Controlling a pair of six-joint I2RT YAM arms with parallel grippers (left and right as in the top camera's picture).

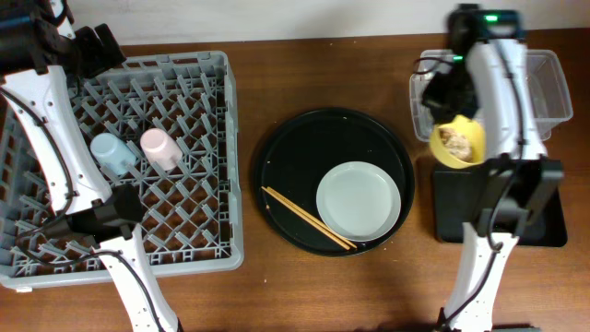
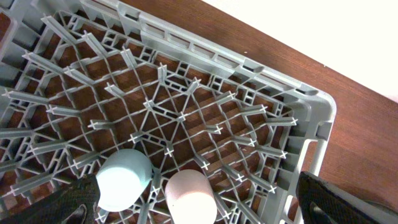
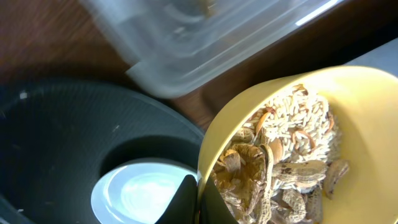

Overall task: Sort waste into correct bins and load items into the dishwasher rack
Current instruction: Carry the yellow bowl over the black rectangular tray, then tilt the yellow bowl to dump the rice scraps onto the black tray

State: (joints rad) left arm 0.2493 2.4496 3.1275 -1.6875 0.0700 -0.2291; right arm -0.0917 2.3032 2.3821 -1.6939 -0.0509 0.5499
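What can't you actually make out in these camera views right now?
Inside the clear tub: overhead, the right arm covers much of it; in the right wrist view it is blurred and cut off by the top edge.
The shallow black tray: overhead, the right arm's elbow hides its middle.
The right tool: the right wrist view shows only dark fingertips at the yellow bowl rim, cut off by the bottom edge; overhead, the arm hides the grip.
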